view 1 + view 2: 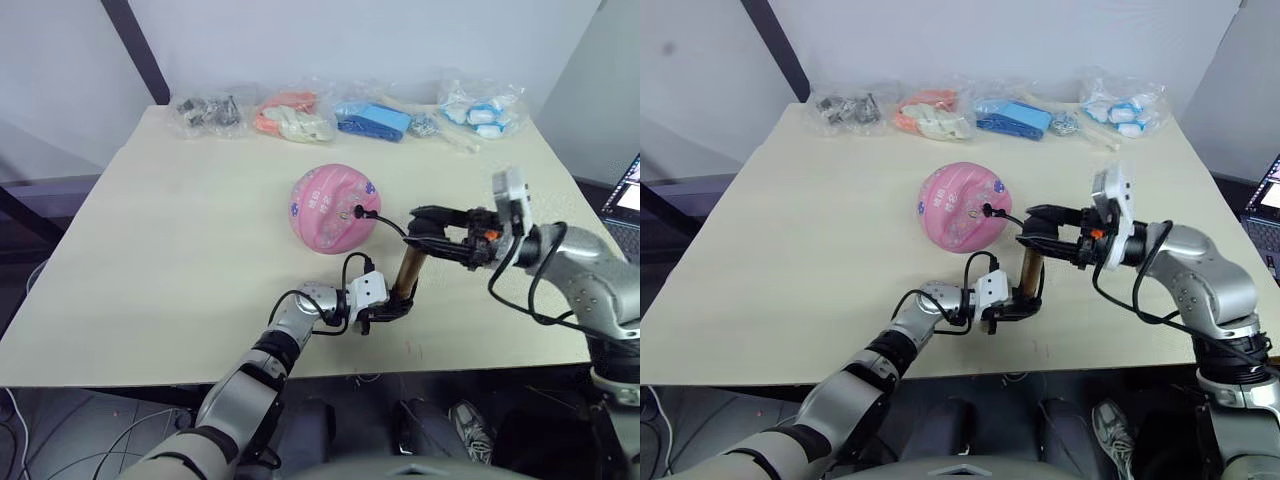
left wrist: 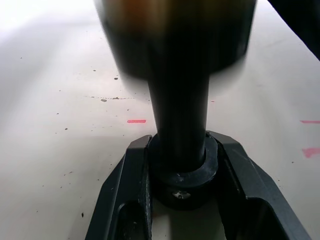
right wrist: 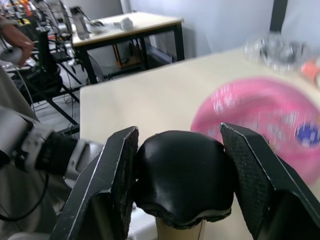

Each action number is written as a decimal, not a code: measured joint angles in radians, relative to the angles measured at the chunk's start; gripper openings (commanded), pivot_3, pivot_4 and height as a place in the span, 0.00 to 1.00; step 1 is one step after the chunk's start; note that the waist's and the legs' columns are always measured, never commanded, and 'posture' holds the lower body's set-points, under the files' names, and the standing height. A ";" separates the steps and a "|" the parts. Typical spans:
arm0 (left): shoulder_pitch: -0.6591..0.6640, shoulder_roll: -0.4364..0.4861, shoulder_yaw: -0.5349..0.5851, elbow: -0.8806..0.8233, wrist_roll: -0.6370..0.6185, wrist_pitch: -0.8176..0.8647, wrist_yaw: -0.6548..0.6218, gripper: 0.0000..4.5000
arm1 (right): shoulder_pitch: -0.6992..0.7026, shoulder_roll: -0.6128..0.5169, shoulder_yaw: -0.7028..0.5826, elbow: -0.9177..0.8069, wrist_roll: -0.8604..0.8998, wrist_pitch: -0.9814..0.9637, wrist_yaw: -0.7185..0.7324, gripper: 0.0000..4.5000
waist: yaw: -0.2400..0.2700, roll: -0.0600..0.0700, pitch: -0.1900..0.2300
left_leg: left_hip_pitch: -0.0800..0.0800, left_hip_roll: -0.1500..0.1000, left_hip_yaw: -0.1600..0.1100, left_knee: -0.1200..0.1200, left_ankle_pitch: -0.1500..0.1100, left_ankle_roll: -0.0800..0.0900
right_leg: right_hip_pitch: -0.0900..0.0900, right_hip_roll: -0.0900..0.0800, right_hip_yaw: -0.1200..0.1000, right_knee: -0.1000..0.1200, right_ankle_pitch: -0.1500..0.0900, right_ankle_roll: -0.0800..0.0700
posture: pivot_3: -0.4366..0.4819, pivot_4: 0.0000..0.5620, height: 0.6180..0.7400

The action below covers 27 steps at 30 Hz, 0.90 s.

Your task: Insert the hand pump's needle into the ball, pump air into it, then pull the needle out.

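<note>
The pink ball (image 1: 332,208) rests mid-table on the table (image 1: 150,260). A thin black hose (image 1: 388,224) runs from its valve hole to the hand pump (image 1: 408,272), which stands upright just right of the ball. The hose's black fitting (image 1: 357,211) sits at the valve; the needle pin is hidden. My left gripper (image 1: 385,308) is shut on the pump's black base (image 2: 182,170). My right gripper (image 1: 430,232) is shut on the black handle (image 3: 182,175) at the pump's top, with the ball (image 3: 270,120) behind it.
Several plastic bags of small items line the far edge: dark parts (image 1: 210,112), orange pieces (image 1: 292,115), blue ones (image 1: 375,118), white-blue ones (image 1: 482,108). A laptop (image 1: 628,195) stands past the right edge. A person's hand (image 3: 15,40) shows by other tables.
</note>
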 measured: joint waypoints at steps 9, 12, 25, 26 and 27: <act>-0.002 0.000 0.000 0.000 0.000 -0.003 0.000 0.25 | -0.116 -0.054 -0.058 -0.001 0.114 0.060 -0.009 0.46 | 0.000 0.001 0.003 | 0.000 0.000 0.000 0.000 0.000 0.000 | 0.000 0.000 0.000 0.000 0.001 -0.001 | 0.48 0.27 1.00; -0.002 0.000 0.000 0.000 0.000 -0.003 -0.002 0.25 | -0.123 -0.046 -0.083 0.003 0.151 0.086 -0.038 0.46 | 0.000 0.000 0.003 | 0.000 0.000 0.000 0.000 0.000 0.000 | 0.000 -0.001 0.000 0.000 0.001 -0.001 | 0.48 0.27 1.00; 0.000 0.000 -0.001 0.005 0.001 -0.003 0.003 0.25 | 0.091 0.019 0.085 0.011 -0.074 -0.173 0.010 0.46 | -0.004 -0.005 -0.005 | 0.003 -0.003 0.000 0.000 0.000 0.000 | 0.001 -0.006 0.000 0.000 -0.001 0.003 | 0.48 0.27 1.00; 0.000 0.000 -0.001 0.005 0.001 -0.003 0.003 0.25 | 0.101 0.025 0.101 0.023 -0.098 -0.192 0.011 0.46 | -0.004 -0.006 -0.005 | 0.003 -0.003 0.000 0.000 0.000 0.000 | 0.001 -0.006 0.000 0.000 -0.001 0.003 | 0.48 0.27 1.00; 0.000 0.000 -0.001 0.006 0.001 -0.003 0.003 0.25 | 0.112 0.032 0.127 0.039 -0.129 -0.217 0.012 0.46 | -0.005 -0.007 -0.006 | 0.003 -0.003 0.000 0.000 0.000 0.000 | 0.002 -0.006 -0.001 0.000 -0.001 0.003 | 0.48 0.27 1.00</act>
